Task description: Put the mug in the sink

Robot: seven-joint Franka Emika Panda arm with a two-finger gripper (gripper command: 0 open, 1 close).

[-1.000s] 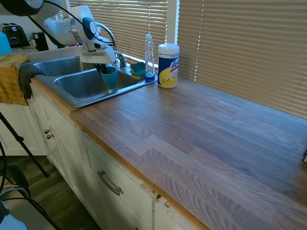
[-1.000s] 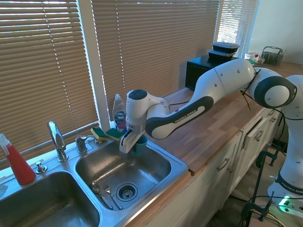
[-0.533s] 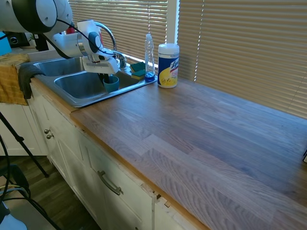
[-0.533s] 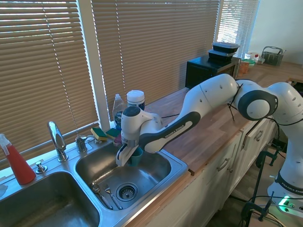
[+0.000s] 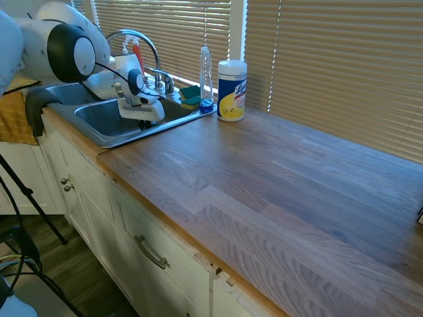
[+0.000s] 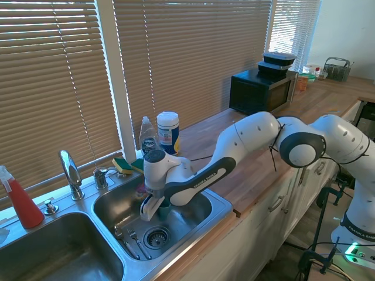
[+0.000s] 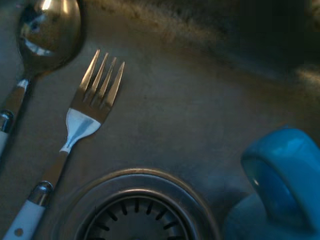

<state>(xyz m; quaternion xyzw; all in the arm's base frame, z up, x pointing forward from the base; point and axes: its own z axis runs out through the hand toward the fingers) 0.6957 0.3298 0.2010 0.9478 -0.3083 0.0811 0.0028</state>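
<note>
**A:** Gripper (image 6: 153,209) is down inside the right basin of the sink (image 6: 218,206), fingers clamped on the mug (image 6: 164,206), low over the steel floor.

**B:** Touching the bottom?

**A:** Can't tell from either outside camera; the first exterior view hides the mug behind the wrist. The second shows only a sliver of teal beside the white hand, just above the basin floor.

**B:** And right around it?

**A:** The wrist view has the drain (image 7: 135,210) close beside the mug's rim, with a fork (image 7: 89,107) and a spoon (image 7: 47,27) lying just past it (white handles, both flat on the steel).

**B:** So what could spoil this?

**A:** My guess: let go while it hangs off the floor and it drops, tips, rolls toward the drain. Or it lands on the drain's raised ring or a piece of cutlery and sits crooked. Pressing down too far could jam the mug against the steel.

**B:** Anything up top in the way?

**A:** The wipes canister (image 5: 232,90) and clear bottle (image 5: 206,78) stand on the counter, well apart from the arm's wrist.
</note>
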